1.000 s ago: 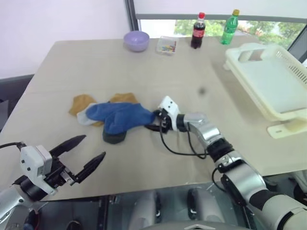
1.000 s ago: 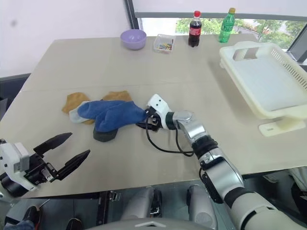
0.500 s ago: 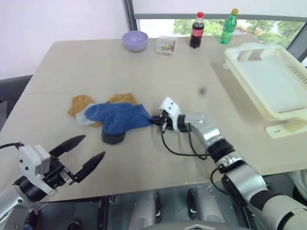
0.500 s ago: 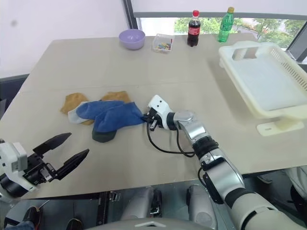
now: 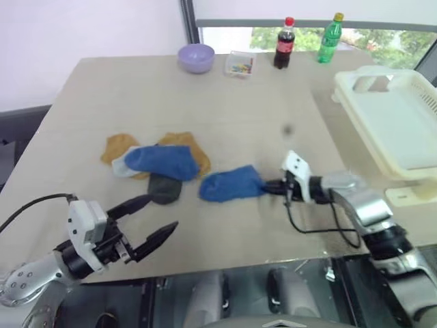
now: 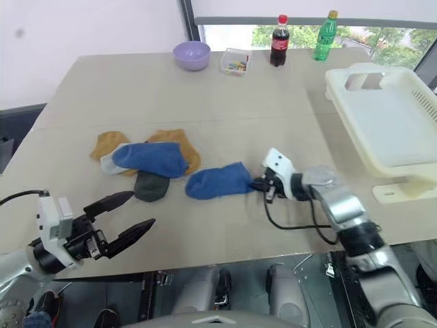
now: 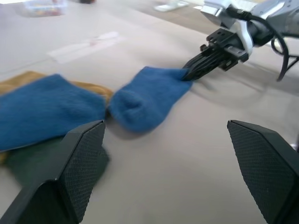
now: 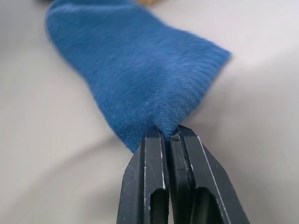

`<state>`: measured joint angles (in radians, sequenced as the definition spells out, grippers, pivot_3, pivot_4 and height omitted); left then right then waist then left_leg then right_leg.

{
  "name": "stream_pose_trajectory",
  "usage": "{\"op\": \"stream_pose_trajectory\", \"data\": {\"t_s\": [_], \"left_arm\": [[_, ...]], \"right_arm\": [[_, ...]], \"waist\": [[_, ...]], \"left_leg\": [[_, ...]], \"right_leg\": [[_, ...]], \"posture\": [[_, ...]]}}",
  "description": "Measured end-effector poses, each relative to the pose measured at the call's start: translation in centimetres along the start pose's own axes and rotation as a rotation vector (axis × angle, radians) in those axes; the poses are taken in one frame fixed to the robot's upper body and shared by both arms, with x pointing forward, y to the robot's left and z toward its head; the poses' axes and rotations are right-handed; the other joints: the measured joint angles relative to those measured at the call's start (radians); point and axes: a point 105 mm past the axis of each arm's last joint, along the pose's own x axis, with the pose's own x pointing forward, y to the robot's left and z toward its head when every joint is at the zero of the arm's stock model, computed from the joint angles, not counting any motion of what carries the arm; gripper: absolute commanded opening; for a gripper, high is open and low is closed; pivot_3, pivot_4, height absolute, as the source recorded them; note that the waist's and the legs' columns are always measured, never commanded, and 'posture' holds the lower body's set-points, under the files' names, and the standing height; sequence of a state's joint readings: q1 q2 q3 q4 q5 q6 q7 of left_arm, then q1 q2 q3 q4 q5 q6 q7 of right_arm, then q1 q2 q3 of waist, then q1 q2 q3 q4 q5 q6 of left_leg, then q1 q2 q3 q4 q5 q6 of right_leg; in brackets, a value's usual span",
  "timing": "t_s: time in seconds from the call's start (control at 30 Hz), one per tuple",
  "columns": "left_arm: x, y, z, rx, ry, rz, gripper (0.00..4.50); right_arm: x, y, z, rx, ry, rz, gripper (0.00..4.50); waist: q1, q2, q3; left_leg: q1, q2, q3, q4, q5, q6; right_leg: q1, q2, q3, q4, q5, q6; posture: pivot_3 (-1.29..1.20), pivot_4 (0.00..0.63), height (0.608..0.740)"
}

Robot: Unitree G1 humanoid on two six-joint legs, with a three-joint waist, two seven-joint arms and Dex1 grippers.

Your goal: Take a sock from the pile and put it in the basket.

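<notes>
The right gripper (image 6: 262,185) is pinching the cuff edge of a blue sock (image 6: 215,181) with its jaws clenched, so the sock is lying stretched flat on the bench (image 6: 225,96), apart from the pile (image 6: 143,160) at its left. The white basket (image 6: 389,119) is sitting well to the right, empty, presumably the sock's destination. The left gripper (image 5: 147,222) is hovering near the front edge, jaws spread wide and holding nothing.

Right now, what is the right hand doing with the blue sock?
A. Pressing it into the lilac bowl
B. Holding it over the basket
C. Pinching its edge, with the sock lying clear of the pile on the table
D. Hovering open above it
C: the right hand is shut on the edge of the blue sock, which lies on the table apart from the pile.
</notes>
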<state>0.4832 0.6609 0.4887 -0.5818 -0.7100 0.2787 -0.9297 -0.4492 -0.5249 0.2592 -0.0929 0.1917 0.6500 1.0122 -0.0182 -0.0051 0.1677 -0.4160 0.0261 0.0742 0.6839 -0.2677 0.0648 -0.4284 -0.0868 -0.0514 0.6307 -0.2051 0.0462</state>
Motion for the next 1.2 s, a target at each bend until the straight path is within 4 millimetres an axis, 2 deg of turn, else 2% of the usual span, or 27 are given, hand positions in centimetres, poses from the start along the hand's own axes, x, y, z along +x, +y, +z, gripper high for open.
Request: {"op": "stream_pose_trajectory", "data": {"t_s": [0.03, 0.13, 0.43, 0.57, 0.6, 0.7, 0.77, 0.8, 0.93, 1.07, 1.2], "left_arm": [[0.5, -0.2, 0.1, 0.000, -0.006, -0.023, 4.50], [0.9, -0.3, 0.2, 0.001, -0.011, -0.041, 4.50], [1.7, -1.0, -0.3, 0.000, 0.029, -0.120, 4.50], [1.9, -0.9, -0.1, 0.011, 0.023, -0.130, 4.50], [1.9, -0.8, -0.1, 0.011, 0.023, -0.130, 4.50], [1.9, -0.5, -0.1, 0.011, 0.021, -0.130, 4.50], [1.9, -0.1, -0.2, 0.019, 0.025, -0.125, 4.50], [1.9, 0.0, -0.2, 0.022, 0.031, -0.122, 4.50], [1.8, 0.8, -0.3, 0.022, 0.031, -0.098, 4.50], [1.5, 2.0, 0.3, 0.047, 0.002, -0.048, 4.50], [0.9, 3.2, 0.3, 0.044, -0.012, 0.019, 4.50]], "right_arm": [[-1.3, 0.8, -0.8, 0.025, 0.041, 0.026, 0.08], [-2.8, 1.5, -1.7, 0.054, 0.090, 0.048, 0.08], [-7.0, 1.0, -3.6, 0.184, 0.161, -0.072, 0.08], [-8.2, 1.2, -4.1, 0.212, 0.183, -0.088, 1.45], [-8.2, 1.4, -4.1, 0.216, 0.182, -0.082, 2.04], [-8.4, 1.9, -3.9, 0.193, 0.178, -0.067, 3.31], [-8.5, 1.4, -3.7, 0.155, 0.172, -0.091, 4.22], [-8.7, 1.2, -3.6, 0.139, 0.176, -0.096, 4.22], [-8.7, -0.1, -1.2, 0.037, 0.113, -0.114, 4.22], [-5.3, -0.4, 4.3, -0.102, -0.136, -0.077, 4.22], [-1.6, -0.6, 6.7, -0.113, -0.233, -0.035, 4.22]], "waist": [[0.002, 0.000, 0.000], [0.006, 0.000, 0.000], [0.013, 0.000, 0.000], [0.017, -0.001, 0.000], [0.018, -0.001, 0.000], [0.019, -0.001, 0.000], [0.019, -0.001, 0.000], [0.019, -0.001, 0.000], [0.013, -0.001, 0.000], [0.004, -0.001, 0.001], [0.007, -0.002, 0.000]], "left_leg": [[0.000, 0.000, 0.000, 0.000, 0.000, 0.000], [0.000, 0.000, 0.000, 0.000, 0.000, 0.001], [-0.001, 0.000, 0.000, 0.000, -0.001, 0.001], [-0.001, 0.000, 0.000, 0.000, -0.001, 0.001], [-0.001, 0.000, 0.000, 0.000, -0.001, 0.001], [-0.001, 0.000, 0.000, 0.000, -0.001, 0.002], [-0.001, 0.000, 0.000, 0.000, -0.001, 0.002], [-0.001, 0.000, 0.000, 0.000, -0.001, 0.002], [-0.001, 0.001, 0.000, 0.000, -0.001, 0.002], [-0.001, 0.003, 0.001, 0.000, 0.000, 0.001], [-0.001, 0.003, 0.002, 0.000, 0.002, -0.003]], "right_leg": [[0.000, 0.000, 0.000, 0.000, 0.000, 0.000], [0.000, 0.000, 0.000, 0.000, 0.000, 0.000], [0.000, 0.000, 0.000, -0.003, 0.000, 0.000], [0.000, 0.000, 0.000, -0.003, 0.000, 0.000], [0.000, 0.000, 0.000, -0.003, 0.000, 0.000], [0.000, 0.000, 0.000, -0.003, 0.000, 0.000], [0.000, 0.000, 0.000, -0.003, 0.000, 0.000], [0.000, 0.000, 0.000, -0.003, 0.000, 0.000], [0.000, 0.001, 0.000, -0.003, 0.000, 0.000], [0.000, 0.005, 0.001, -0.002, 0.000, 0.000], [0.000, 0.004, 0.001, -0.003, 0.000, 0.000]], "posture": [[0.00, 0.150, 0.733], [0.00, 0.150, 0.733], [0.00, 0.150, 0.733], [0.00, 0.150, 0.733], [0.00, 0.150, 0.733], [0.00, 0.150, 0.733], [0.00, 0.150, 0.733], [0.00, 0.150, 0.733], [0.00, 0.150, 0.733], [0.00, 0.150, 0.733], [0.00, 0.150, 0.733]]}}
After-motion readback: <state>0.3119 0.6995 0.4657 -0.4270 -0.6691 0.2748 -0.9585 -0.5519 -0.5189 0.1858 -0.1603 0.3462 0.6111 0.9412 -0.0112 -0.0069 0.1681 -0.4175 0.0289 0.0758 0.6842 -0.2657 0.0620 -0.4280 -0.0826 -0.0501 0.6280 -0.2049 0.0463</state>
